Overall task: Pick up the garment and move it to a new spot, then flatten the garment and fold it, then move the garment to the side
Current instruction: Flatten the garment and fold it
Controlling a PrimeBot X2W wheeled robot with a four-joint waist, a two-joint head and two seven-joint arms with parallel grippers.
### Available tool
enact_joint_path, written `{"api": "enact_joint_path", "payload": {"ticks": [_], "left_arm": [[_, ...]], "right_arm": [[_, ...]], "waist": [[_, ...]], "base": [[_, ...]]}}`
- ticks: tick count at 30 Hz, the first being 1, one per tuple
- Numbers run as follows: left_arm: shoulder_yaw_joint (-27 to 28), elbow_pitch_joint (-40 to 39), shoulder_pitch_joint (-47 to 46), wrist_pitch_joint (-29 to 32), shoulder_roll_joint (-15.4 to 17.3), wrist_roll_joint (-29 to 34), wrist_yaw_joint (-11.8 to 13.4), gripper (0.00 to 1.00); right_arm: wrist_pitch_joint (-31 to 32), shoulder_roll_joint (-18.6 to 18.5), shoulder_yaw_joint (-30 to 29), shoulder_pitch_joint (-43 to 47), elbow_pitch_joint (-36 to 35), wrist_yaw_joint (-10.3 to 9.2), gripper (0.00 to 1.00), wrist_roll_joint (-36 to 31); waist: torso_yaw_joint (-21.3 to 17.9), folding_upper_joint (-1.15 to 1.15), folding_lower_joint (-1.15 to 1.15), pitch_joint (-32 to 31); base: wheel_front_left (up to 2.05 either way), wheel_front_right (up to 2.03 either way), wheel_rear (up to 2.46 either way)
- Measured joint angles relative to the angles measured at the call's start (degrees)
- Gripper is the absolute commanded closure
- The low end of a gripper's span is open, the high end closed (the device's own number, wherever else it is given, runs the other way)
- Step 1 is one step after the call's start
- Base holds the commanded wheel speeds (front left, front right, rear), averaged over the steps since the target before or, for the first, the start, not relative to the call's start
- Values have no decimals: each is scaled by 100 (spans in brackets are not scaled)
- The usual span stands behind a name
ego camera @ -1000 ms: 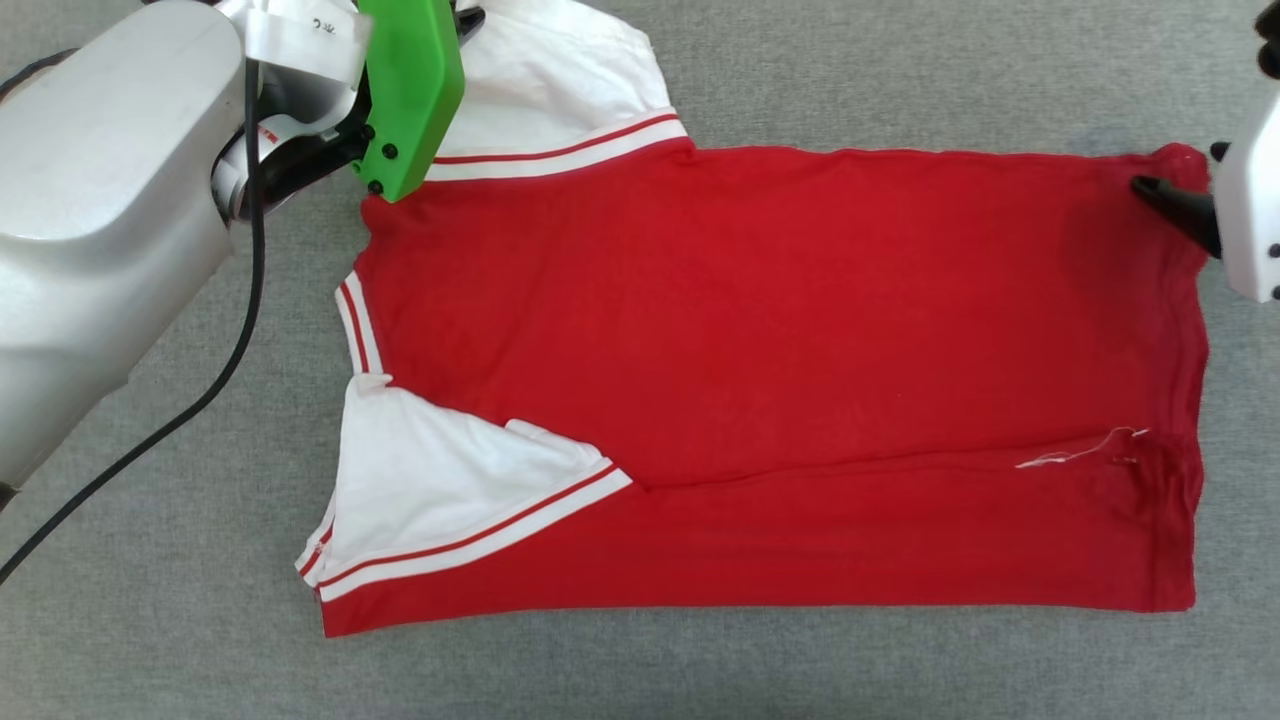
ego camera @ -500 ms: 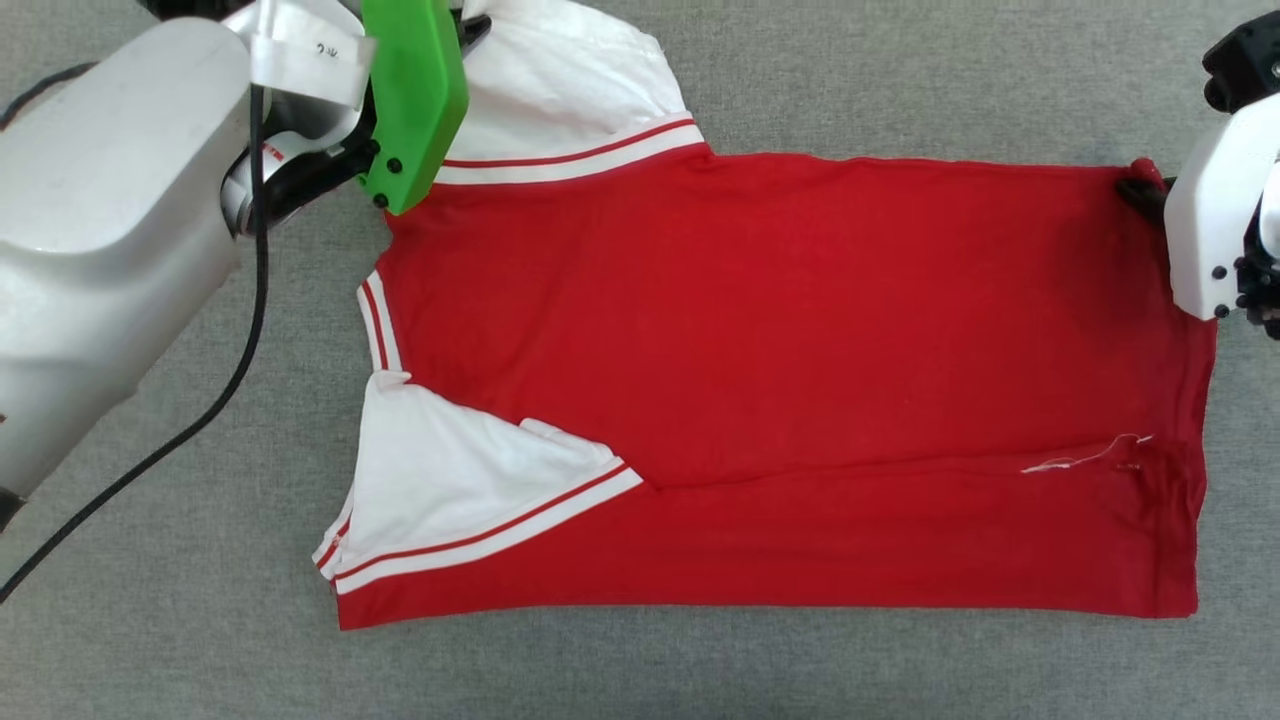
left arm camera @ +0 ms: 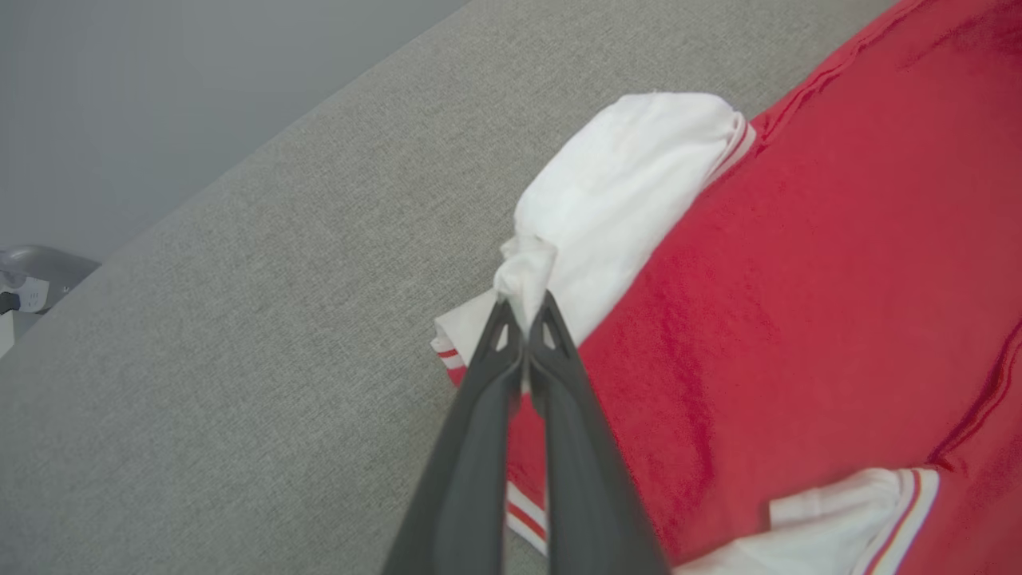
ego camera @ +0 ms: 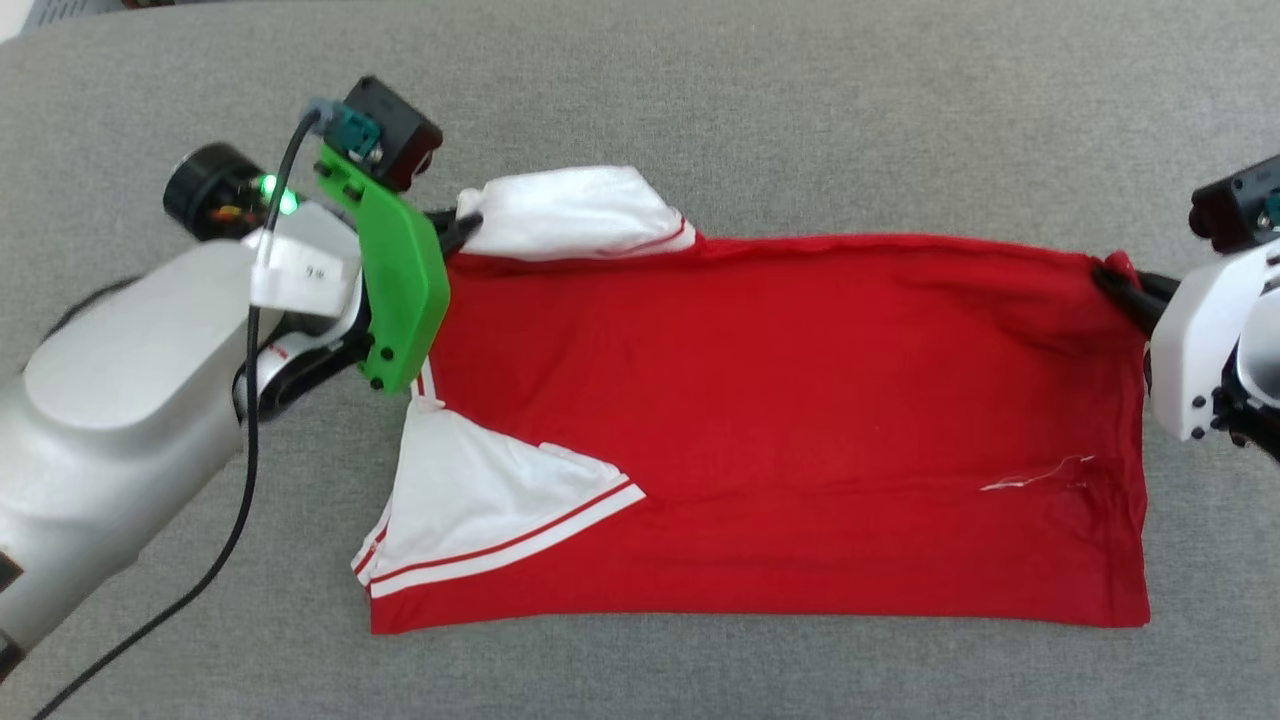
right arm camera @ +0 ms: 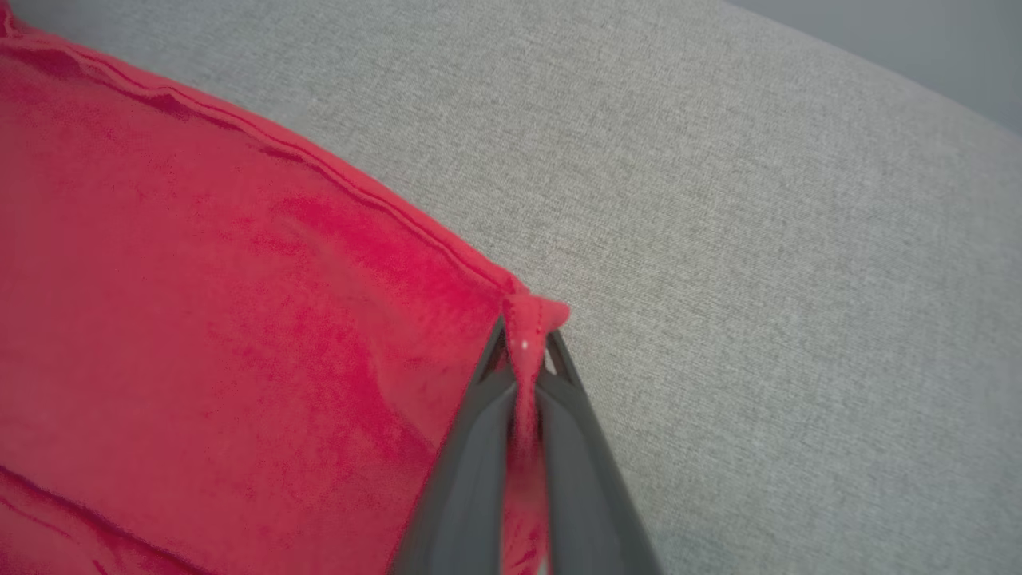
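Head camera: I look steeply down, whole red T-shirt in frame. Left wrist camera: close, along the left gripper at the white sleeve. Right wrist camera: close, along the right gripper at a hem corner. Both spots sit in my head view.

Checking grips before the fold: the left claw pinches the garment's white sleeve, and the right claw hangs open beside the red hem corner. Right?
Not quite. The right claw is shut on the red hem corner of the garment, as the right wrist view shows. The left claw does pinch the white sleeve.
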Motion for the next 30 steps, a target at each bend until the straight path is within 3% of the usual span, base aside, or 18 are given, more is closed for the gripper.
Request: {"api": "enact_joint_path", "payload": {"ticks": [6, 14, 22, 28, 29, 30], "left_arm": [[-23, -548, 900, -263, 415, -134, 364, 100], [-68, -1144, 1995, -537, 703, -341, 800, 100], [-109, -1272, 2822, -604, 735, -388, 999, 100], [-127, -1060, 3068, -584, 583, -336, 1023, 100], [-126, -1028, 3091, -639, 548, -320, 1061, 56], [-121, -990, 3100, -740, 525, -264, 1118, 0]], "right_arm": [[-399, -129, -18, 669, -225, 0, 100, 23], [-669, -225, -438, 1742, -656, 0, 100, 13], [-700, -19, -1112, 3027, -1023, 0, 100, -47], [-488, 215, -1403, 3482, -1045, 0, 100, -367], [-475, 270, -1468, 3523, -1053, 0, 67, -397], [-461, 316, -1534, 3539, -1066, 0, 0, -401]], "waist": [[24, 0, 0, -413], [78, 0, 0, -791], [117, 0, 0, -955], [96, 0, 0, -952], [95, 0, 0, -957], [93, 0, 0, -967]], "base": [[0, 0, 0], [0, 0, 0], [0, 0, 0], [0, 0, 0], [0, 0, 0], [0, 0, 0]]}}
